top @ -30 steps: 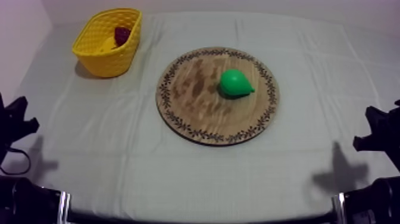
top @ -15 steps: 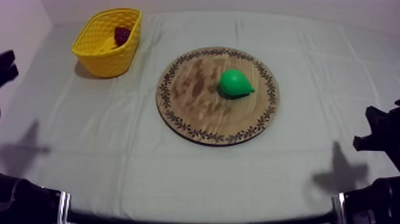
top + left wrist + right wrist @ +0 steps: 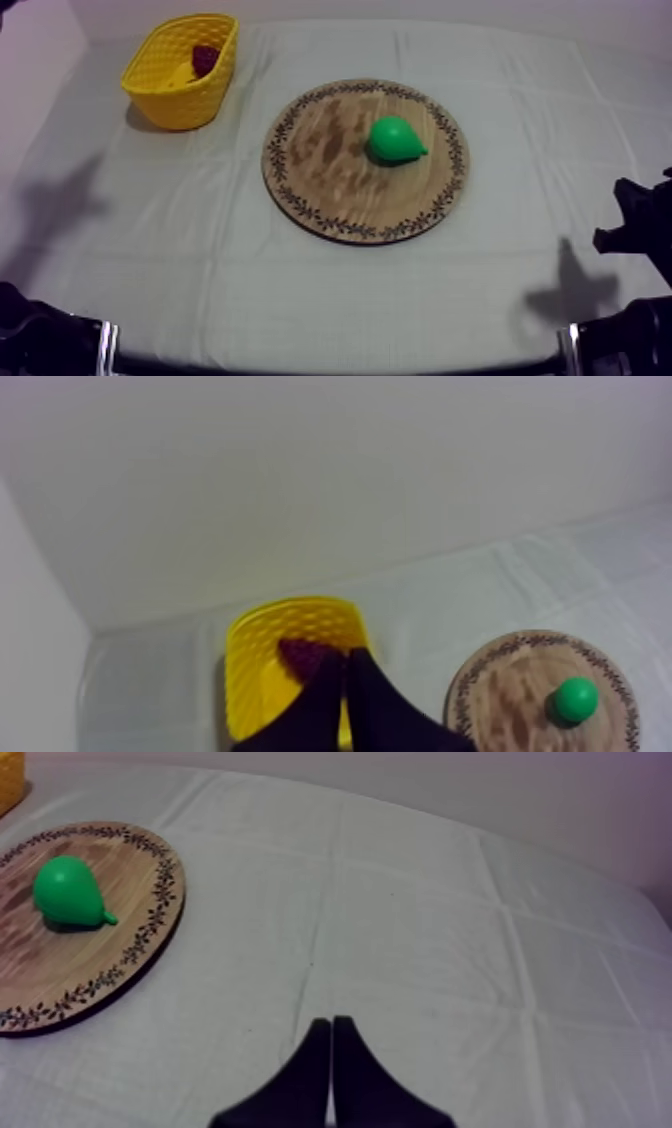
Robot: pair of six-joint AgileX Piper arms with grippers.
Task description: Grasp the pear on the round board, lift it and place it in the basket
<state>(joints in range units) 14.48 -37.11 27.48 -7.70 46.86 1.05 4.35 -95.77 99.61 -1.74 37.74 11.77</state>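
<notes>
Since nothing is in hand yet, the pear (image 3: 396, 139) lies on its side on the wooden board (image 3: 325, 175). It is on the half toward the right edge of the table (image 3: 200, 270), narrow end pointing at that edge. Judged: the fat body keeps it from rolling on the flat wood. Board sits mid-table, slightly toward the far edge. Yellow basket (image 3: 182, 70) stands upright at the far left corner, mouth up, a dark fruit (image 3: 205, 57) already inside (kind not clear).

Left gripper (image 3: 345, 661): fingers pressed together into a narrow wedge, nothing between them, raised and pointing toward the basket, board and pear off to one side. Likely the arm for the job, being on the basket's side. Right gripper (image 3: 331, 1022): also closed to a wedge, empty, low by the right edge, well apart from the board.

Room: bare table between board and basket, nothing in the path. Board rim is low, so approach from above looks free all round the pear. Basket walls are tall, so the drop should come from over the mouth. Room wall (image 3: 350, 466) close behind the far edge leaves little slack there.
</notes>
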